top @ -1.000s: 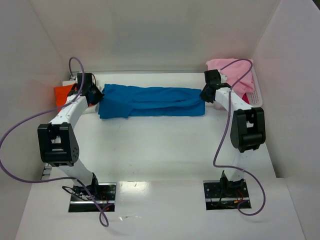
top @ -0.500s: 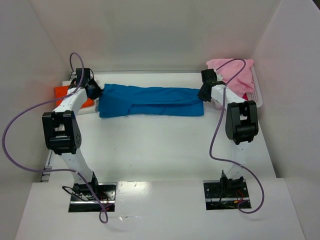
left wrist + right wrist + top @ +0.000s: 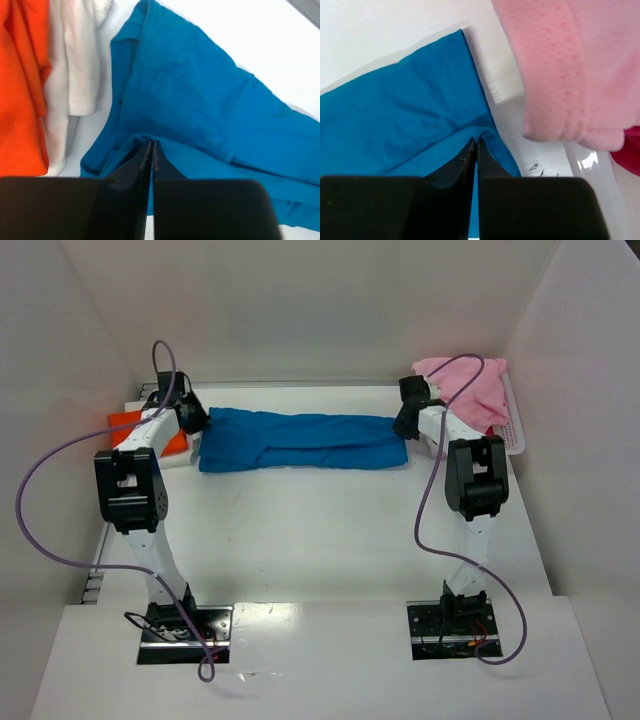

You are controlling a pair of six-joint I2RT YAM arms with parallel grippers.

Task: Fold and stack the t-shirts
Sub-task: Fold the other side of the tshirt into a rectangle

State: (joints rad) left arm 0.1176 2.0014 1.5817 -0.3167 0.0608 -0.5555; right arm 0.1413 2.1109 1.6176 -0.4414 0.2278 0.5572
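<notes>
The large bright blue cotton t-shirt [image 3: 300, 442] lies as a long folded band across the upper middle of the overhead frame, flat on the white table [image 3: 320, 530]. It looks light and limp and likely to sag out of its folds wherever nothing supports it, so the two ends seem the sensible places to hold.

The left gripper [image 3: 195, 420] has its black fingers pressed together on a raised pinch of blue at the left end. The right gripper [image 3: 405, 428] is clamped likewise at the right end. How much cloth sits between the fingers I can't tell; their own bodies block the lower part of each wrist view.

The orange cotton t-shirt [image 3: 135, 428] at upper left is partly behind the left arm. The pale pink t-shirt [image 3: 470, 385] is heaped over the white plastic basket [image 3: 515, 440] at upper right, its outline unreadable.
</notes>
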